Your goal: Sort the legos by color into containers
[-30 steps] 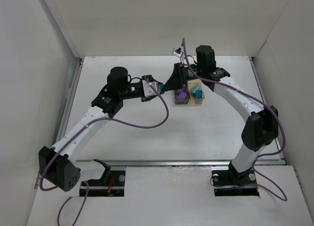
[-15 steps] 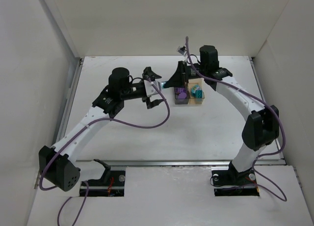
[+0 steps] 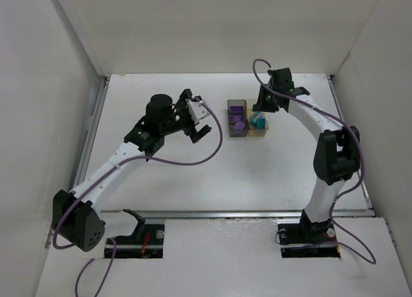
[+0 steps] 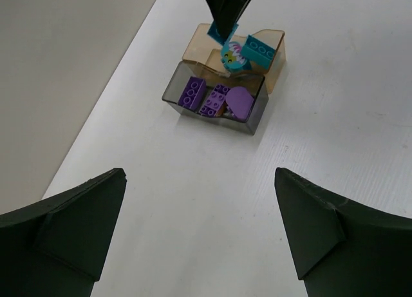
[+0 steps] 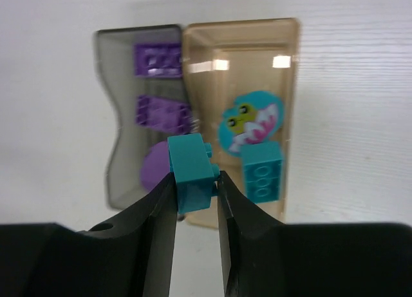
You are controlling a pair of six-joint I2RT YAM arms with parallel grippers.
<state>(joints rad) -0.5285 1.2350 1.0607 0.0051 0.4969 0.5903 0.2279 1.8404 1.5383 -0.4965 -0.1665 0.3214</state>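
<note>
While right fingers (image 5: 151, 232) pinch 1 teal lego (image 5: 191, 171) over containers (image 5: 291, 84), left fingers (image 4: 71, 226) wide

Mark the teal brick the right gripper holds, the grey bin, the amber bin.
teal brick (image 5: 191, 171), right wrist view, middle of its visible face.
grey bin (image 5: 116, 65), right wrist view, bare floor.
amber bin (image 5: 238, 78), right wrist view, bare floor.
</note>
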